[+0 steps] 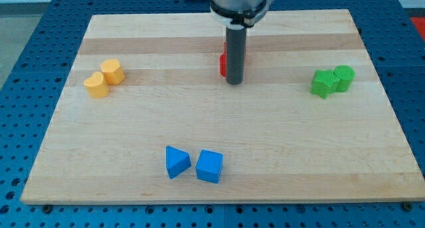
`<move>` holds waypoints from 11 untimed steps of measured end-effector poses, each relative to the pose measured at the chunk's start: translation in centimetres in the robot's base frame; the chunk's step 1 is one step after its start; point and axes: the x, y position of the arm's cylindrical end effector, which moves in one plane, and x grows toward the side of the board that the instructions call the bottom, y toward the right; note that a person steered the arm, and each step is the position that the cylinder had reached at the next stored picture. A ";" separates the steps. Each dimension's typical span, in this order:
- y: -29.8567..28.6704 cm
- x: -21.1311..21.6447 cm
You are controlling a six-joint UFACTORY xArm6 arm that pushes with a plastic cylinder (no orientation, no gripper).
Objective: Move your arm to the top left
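My tip (pixel 234 82) rests on the wooden board (pixel 133 135) at the upper middle, the dark rod rising straight up from it. A red block (pixel 223 63) sits right behind the rod, mostly hidden, its shape unclear. At the view's left, two yellow blocks touch: a cylinder-like one (pixel 113 71) and a rounded one (pixel 96 84). They lie far left of my tip.
Two green blocks sit together at the view's right: a star-like one (pixel 323 83) and a round one (pixel 344 76). A blue triangular block (pixel 176 161) and a blue cube (pixel 209 166) lie near the view's bottom. A blue perforated table (pixel 26 48) surrounds the board.
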 end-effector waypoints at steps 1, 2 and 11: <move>-0.3 -1.4; -0.4 -2.5; 1.3 -11.2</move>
